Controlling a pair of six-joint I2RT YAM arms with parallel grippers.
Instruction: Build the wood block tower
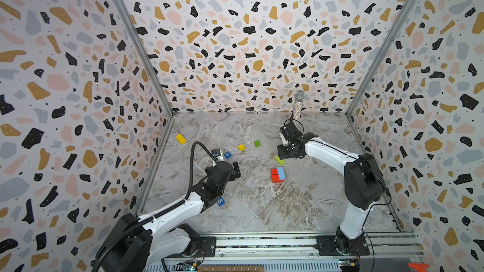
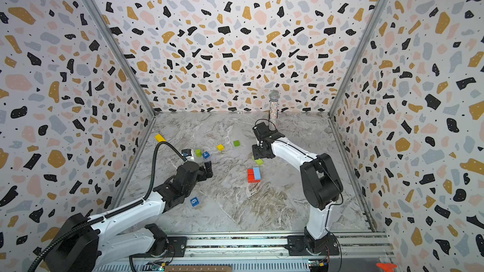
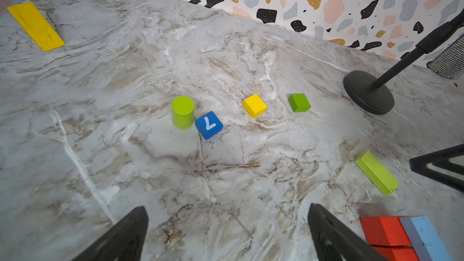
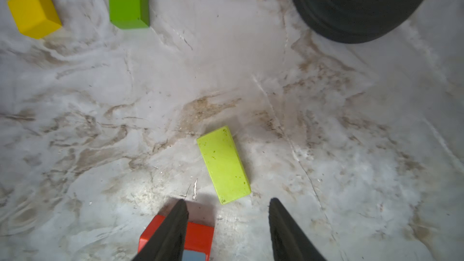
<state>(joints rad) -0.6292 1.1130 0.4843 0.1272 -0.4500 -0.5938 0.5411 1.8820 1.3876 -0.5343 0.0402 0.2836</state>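
Microphone base (image 4: 361, 3) near lime brick (image 4: 223, 164), yellow cube (image 4: 34, 12), green cube (image 4: 128, 6) well apart

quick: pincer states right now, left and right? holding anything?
Left pincer: open, holding nothing.
Right pincer: open, holding nothing, close to the lime green brick.

Glittery microphone (image 1: 297, 109) upright, about 1 o'clock on marble table (image 1: 262, 205), close to back wall (image 1: 248, 35). Silver mesh head (image 2: 273, 95) uppermost. Round black base (image 3: 367, 94) flat on table; thin black pole (image 3: 401, 64) rising from it. Walls in terrazzo print: black, ochre, pink, grey blotches. Metal rail (image 1: 262, 243) along 6 o'clock edge. Small orange object (image 1: 418, 266) at 5 o'clock past rail, kind unclear.
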